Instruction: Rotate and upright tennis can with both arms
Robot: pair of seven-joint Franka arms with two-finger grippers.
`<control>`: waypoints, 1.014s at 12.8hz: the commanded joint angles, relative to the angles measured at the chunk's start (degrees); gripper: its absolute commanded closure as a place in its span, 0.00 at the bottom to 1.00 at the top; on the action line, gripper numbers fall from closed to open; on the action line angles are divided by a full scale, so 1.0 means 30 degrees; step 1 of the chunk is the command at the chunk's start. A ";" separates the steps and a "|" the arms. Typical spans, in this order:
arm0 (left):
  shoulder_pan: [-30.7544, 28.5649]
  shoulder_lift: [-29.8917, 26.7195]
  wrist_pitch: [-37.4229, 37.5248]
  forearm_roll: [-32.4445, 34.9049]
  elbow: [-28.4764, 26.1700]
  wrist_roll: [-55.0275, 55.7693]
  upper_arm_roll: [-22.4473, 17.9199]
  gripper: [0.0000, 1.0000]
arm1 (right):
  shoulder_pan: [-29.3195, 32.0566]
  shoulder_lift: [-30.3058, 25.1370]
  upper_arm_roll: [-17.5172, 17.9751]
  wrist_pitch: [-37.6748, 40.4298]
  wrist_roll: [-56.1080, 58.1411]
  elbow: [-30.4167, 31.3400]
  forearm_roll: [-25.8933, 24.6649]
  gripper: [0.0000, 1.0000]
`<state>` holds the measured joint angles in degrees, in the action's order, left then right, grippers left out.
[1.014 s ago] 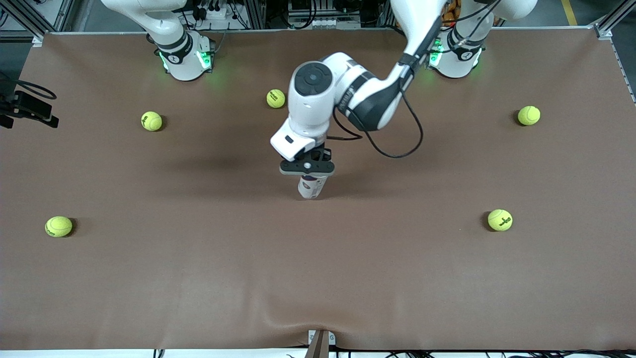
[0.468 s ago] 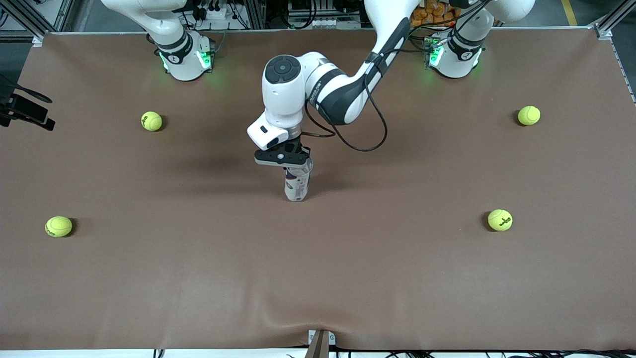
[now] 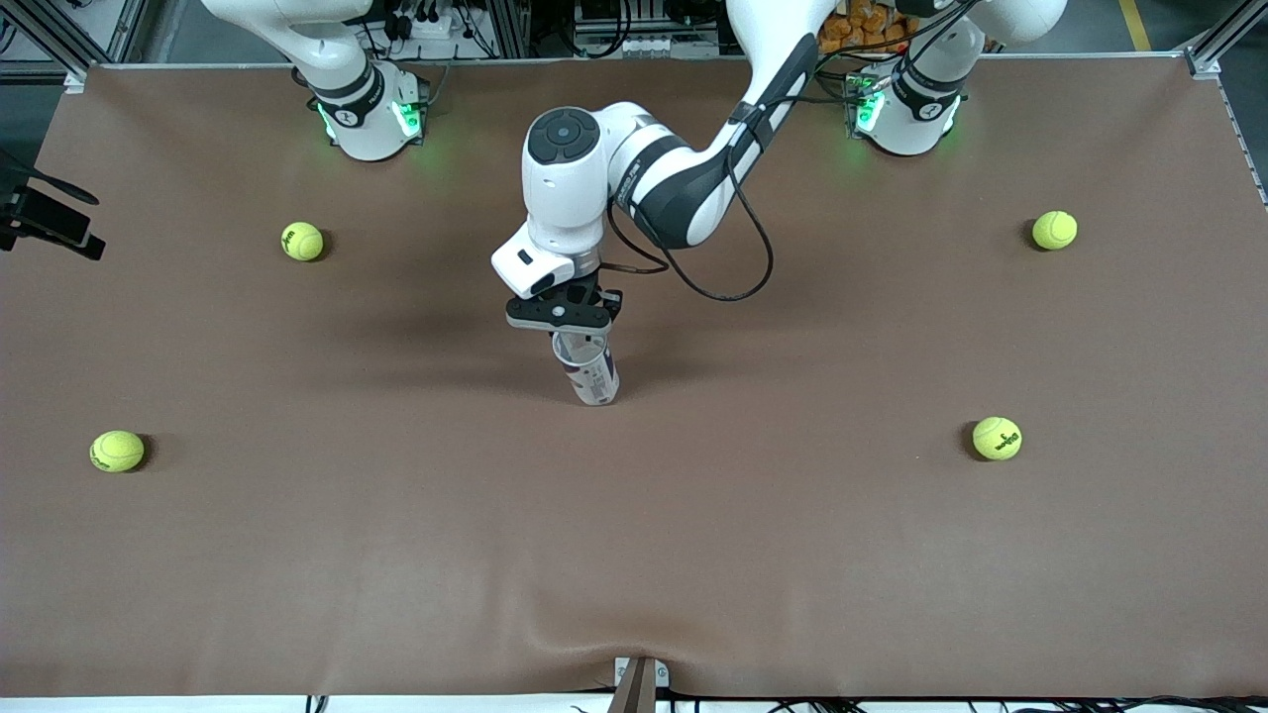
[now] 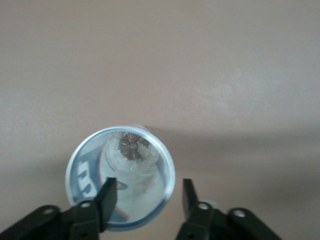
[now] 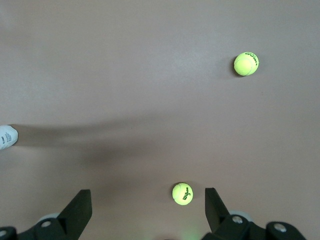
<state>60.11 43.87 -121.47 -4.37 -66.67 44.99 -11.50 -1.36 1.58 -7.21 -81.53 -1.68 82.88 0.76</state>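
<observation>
The tennis can (image 3: pixel 589 371) stands on its base at the middle of the table, its open silver rim up, top leaning a little toward the right arm's end. My left gripper (image 3: pixel 575 332) hangs right over that rim. In the left wrist view I look down into the can (image 4: pixel 120 175); the left gripper (image 4: pixel 147 197) is open, one finger (image 4: pixel 106 196) over the mouth, the other finger (image 4: pixel 188 194) outside the wall with a gap. My right gripper (image 5: pixel 147 202) is open and empty, high over the table, partly in the front view.
Yellow-green tennis balls lie scattered: one (image 3: pixel 302 241) and another (image 3: pixel 117 451) toward the right arm's end, one (image 3: pixel 1054 230) and another (image 3: pixel 997 438) toward the left arm's end. Two balls (image 5: pixel 182 193) (image 5: pixel 246 63) lie under the right wrist. My black right gripper juts in at the table's edge.
The left arm swung toward the right arm's end, carrying the can's top with it. Its gripper, shut on the rim before, now stands open. The right arm has not moved.
</observation>
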 commanded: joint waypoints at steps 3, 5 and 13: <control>-0.0113 -0.1638 0.1316 0.0402 0.0249 -0.0027 -0.0558 0.00 | 0.2037 -0.0294 0.2405 0.0164 -0.0319 0.0029 0.0157 0.00; -0.0696 -0.3422 0.2486 0.0344 0.0132 -0.0843 -0.0999 0.00 | 0.1629 -0.0293 0.2317 0.0164 -0.0319 0.0029 0.0011 0.00; -0.7429 -0.9110 1.0714 0.0607 -0.0630 -0.2395 -0.1059 0.00 | 0.0777 -0.0293 0.1321 0.0164 -0.0348 0.0029 0.0010 0.00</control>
<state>41.74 19.92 -93.26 -3.56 -66.28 39.55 -15.69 2.03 1.58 -2.36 -81.48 -1.72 82.84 0.73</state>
